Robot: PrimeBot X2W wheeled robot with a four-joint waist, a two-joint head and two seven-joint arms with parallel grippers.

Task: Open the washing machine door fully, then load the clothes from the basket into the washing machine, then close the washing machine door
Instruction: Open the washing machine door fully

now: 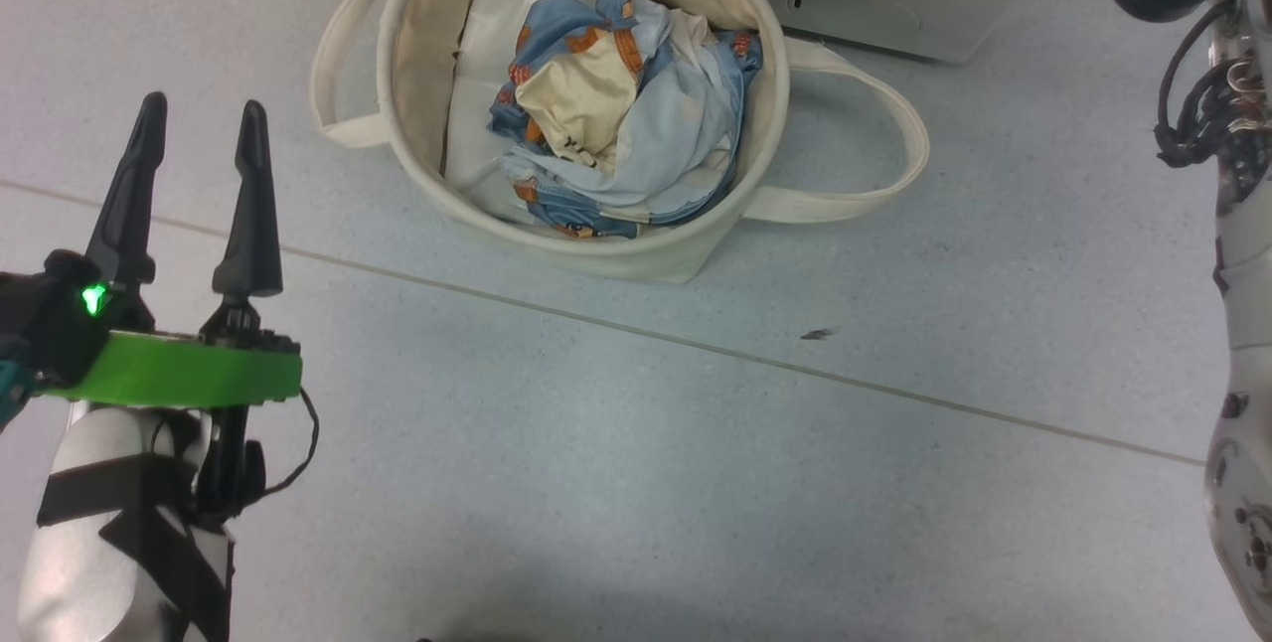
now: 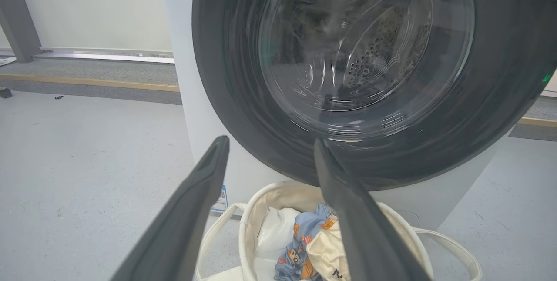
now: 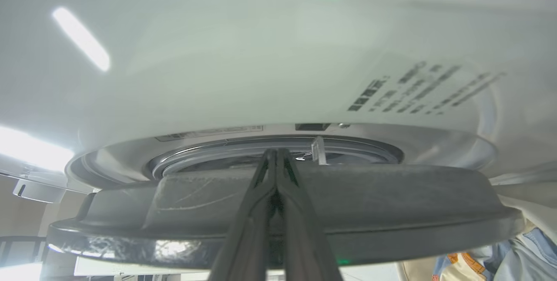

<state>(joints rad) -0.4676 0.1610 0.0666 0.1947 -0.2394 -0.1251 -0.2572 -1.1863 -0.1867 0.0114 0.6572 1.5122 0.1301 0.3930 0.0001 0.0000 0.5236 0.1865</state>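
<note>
The basket (image 1: 417,46) stands on the floor just before the washing machine (image 2: 196,111), with the clothes (image 1: 636,115) bunched inside it, light blue with orange prints and a cream piece. My left gripper (image 1: 204,105) hangs open and empty to the basket's left, well apart from it. In the left wrist view the same gripper (image 2: 271,139) faces the washing machine door (image 2: 243,98), whose black rim hangs over the basket (image 2: 250,224). My right gripper (image 3: 276,150) is shut, its tips at the door's edge (image 3: 391,202), where a gap shows the machine's front ring.
White padding (image 1: 477,95) lines the basket's left side. The basket's long loop handles (image 1: 894,155) lie out on the grey floor. My right arm (image 1: 1237,225) rises along the head view's right edge. A wall and a grey post (image 2: 17,15) stand left of the machine.
</note>
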